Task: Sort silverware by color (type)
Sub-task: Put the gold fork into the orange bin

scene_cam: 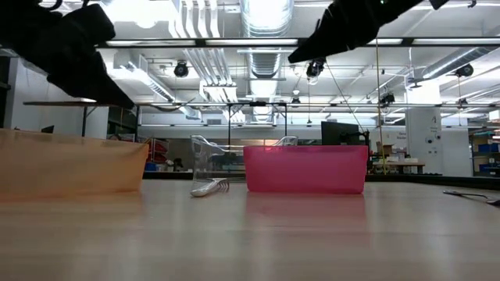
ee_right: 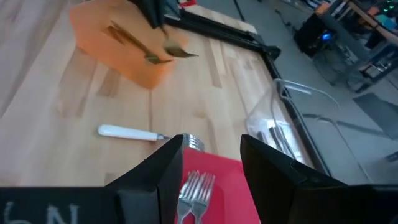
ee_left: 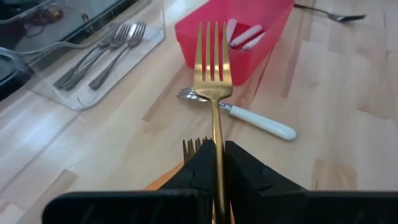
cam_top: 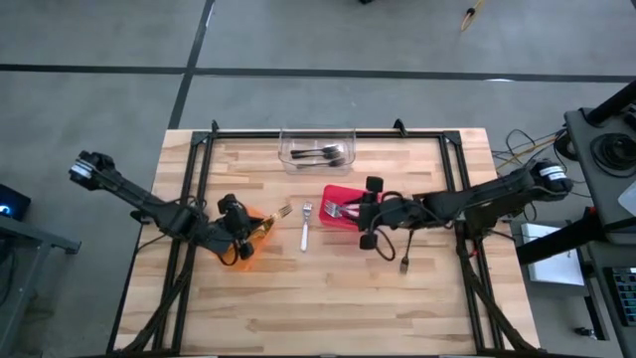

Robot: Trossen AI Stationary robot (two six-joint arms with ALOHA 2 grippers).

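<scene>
Here the left gripper [ee_left: 217, 163] is clamped on a gold fork [ee_left: 211, 68], the orange bin [cam_top: 250, 242] just below it; the right gripper [ee_right: 211, 163] hangs spread above the red bin [ee_right: 214, 198].

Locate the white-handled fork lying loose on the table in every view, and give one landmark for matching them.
High view: white-handled fork at table centre, between orange bin and red bin.
Low view: fork lies just left of the red bin.
Left wrist view: fork lies behind the held gold fork.
Right wrist view: fork lies beyond the hand.
Shared landmark: the red bin.
</scene>
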